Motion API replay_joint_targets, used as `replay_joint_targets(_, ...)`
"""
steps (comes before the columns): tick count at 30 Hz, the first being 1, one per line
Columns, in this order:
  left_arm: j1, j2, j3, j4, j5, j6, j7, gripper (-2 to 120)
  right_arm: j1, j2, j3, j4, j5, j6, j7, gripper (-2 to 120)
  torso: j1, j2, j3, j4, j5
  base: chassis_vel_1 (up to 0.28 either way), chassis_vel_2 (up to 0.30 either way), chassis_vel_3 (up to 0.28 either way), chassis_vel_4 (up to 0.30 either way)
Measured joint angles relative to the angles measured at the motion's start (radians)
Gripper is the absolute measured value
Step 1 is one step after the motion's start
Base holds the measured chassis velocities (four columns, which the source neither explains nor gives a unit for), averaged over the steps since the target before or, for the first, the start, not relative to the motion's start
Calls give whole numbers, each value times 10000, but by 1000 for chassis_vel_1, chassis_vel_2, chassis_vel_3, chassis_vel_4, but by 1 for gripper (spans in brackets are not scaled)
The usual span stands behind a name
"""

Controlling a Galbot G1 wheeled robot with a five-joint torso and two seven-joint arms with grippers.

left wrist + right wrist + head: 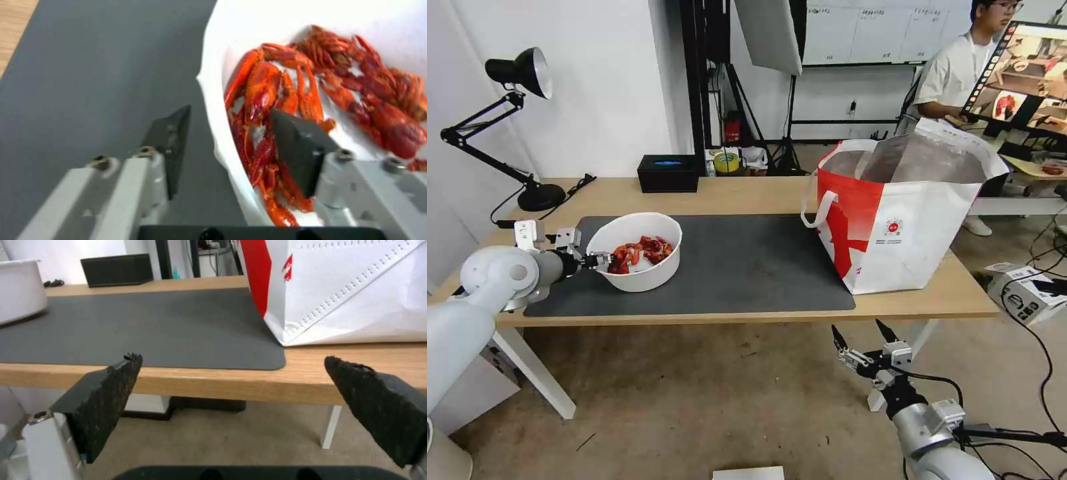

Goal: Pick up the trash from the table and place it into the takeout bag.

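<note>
While the left gripper (602, 261) straddles the rim of the white bowl (647, 275) of crayfish shells (644, 252) at the mat's (747, 267) 9 o'clock end, jaws partly open w/ one finger inside and one outside, a thin-wall pinch could tip it and spill shells. Takeout bag (907, 233) stands open at 3 o'clock, well apart, so the carry is long. Right gripper (864, 345) hangs below the table (760, 193) edge, jaws wide, holding nothing.

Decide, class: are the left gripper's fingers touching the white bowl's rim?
Cannot tell. In the left wrist view the left gripper straddles the white bowl rim, one finger outside, the other among the crayfish shells; gaps show beside the wall, but contact lower down is hidden.
</note>
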Motion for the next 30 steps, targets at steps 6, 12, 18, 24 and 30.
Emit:
replay_joint_targets(6, -18, 8, 58, -115, -5, -5, 3, 20, 0, 0, 0, 0, 0, 0, 0, 100, 0, 0, 0, 0, 0, 0, 0, 0, 0)
replay_joint_targets(12, -23, 19, 46, -191, -151, -7, 0, 2, 0, 1, 0, 0, 0, 0, 0, 100, 0, 0, 0, 0, -1, 0, 0, 0, 0)
replay_joint_targets(18, 22, 53, -58, -388, -419, -11, -214, 0, 0, 0, 0, 0, 0, 0, 0, 100, 0, 0, 0, 0, 0, 0, 0, 0, 0)
replay_joint_targets(24, 6, 174, -122, -654, -562, -34, -272, 0, 1, 1, 0, 0, 0, 0, 0, 100, 0, 0, 0, 0, -1, 0, 0, 0, 0)
replay_joint_targets(30, -461, 124, 32, -1276, -827, -113, -301, 0, 0, 0, 0, 0, 0, 0, 0, 100, 0, 0, 0, 1, 1, 0, 0, 0, 0)
